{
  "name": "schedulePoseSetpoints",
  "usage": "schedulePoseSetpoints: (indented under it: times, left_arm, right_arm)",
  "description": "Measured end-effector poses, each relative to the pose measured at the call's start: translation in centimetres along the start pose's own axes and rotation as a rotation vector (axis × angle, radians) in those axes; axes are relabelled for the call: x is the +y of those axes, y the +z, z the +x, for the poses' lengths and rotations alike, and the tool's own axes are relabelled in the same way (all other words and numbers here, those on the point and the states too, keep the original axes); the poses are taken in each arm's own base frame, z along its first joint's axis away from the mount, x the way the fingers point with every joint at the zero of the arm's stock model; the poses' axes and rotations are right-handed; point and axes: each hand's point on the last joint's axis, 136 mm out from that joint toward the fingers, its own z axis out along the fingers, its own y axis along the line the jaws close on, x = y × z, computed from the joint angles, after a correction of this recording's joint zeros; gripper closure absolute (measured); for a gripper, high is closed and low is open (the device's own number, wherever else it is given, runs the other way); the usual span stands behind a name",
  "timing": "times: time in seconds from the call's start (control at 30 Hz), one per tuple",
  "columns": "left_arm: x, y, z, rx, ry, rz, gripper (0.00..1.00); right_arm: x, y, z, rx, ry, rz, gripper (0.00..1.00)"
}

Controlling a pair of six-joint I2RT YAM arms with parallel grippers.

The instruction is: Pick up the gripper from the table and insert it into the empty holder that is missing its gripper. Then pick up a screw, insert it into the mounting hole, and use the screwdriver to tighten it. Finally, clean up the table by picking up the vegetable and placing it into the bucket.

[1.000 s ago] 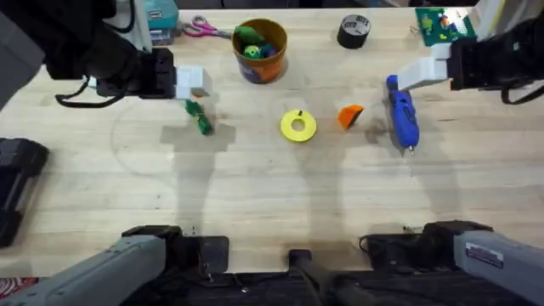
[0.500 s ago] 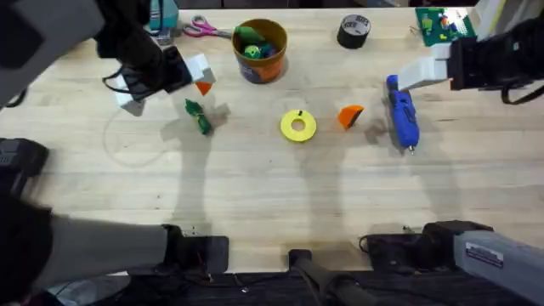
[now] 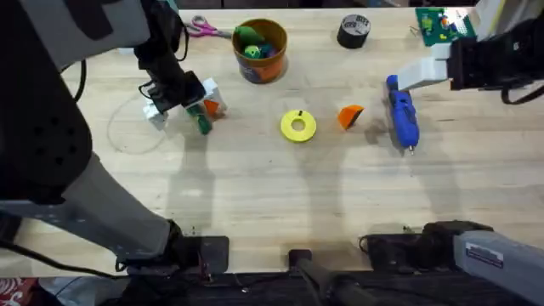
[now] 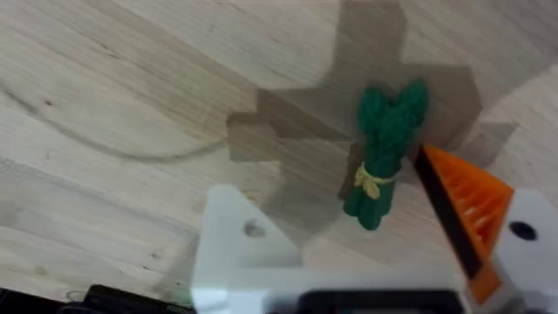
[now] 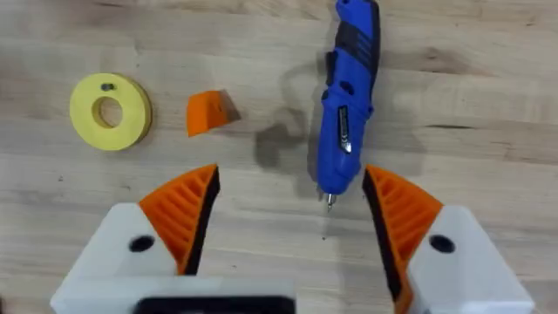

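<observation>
Near the far left part of the wooden tabletop, the left gripper hung low over the green toy vegetable. Its jaws stood wide apart and held nothing. One finger was a bare white block, the empty holder, with a small mounting hole in it; the other finger carried an orange ribbed pad. In the left wrist view the vegetable lay between the two fingers, much closer to the orange pad, but I could not tell if they touched.

The orange-brown bucket stood by the far edge, a little left of the middle, with green and yellow toys inside. Pink-handled scissors lay just left of it, and a black tape roll lay further right along the same edge.

Close to the middle of the tabletop lay a yellow disc with the tiny dark screw on its rim. The loose orange gripper lay just right of the disc. Right of that, the blue screwdriver lay with its metal bit pointing to the near edge.

The right gripper hovered above the screwdriver, near the right edge. Its jaws were also wide open and empty, both with orange pads.
</observation>
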Motion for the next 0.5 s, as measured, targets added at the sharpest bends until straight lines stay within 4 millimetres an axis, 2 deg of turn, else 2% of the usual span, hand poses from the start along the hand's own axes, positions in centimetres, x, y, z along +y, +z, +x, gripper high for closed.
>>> schedulePoseSetpoints:
  times: [0.07, 0.17, 0.3, 0.33, 0.5]
  left_arm:
    - [0.01, 0.11, 0.03, 0.003, -0.002, -0.002, 0.215]
    - [0.02, 0.1, 0.02, 0.003, -0.007, -0.002, 0.439]
    - [-0.01, 0.1, 0.04, 0.004, -0.008, 0.0, 0.963]
    - [-0.02, 0.1, 0.04, 0.004, -0.009, 0.0, 0.989]
    - [0.01, 0.1, -0.02, 0.003, -0.012, 0.001, 0.993]
  right_arm:
    - [0.0, 0.0, 0.0, 0.0, 0.0, 0.0, 0.005]
    - [0.01, 0.0, 0.0, 0.0, 0.0, 0.0, 0.005]
    - [0.0, 0.01, 0.0, 0.0, 0.0, 0.0, 0.003]
    - [0.0, 0.01, 0.0, 0.0, 0.0, 0.0, 0.004]
    - [0.0, 0.0, 0.0, 0.0, 0.0, 0.0, 0.005]
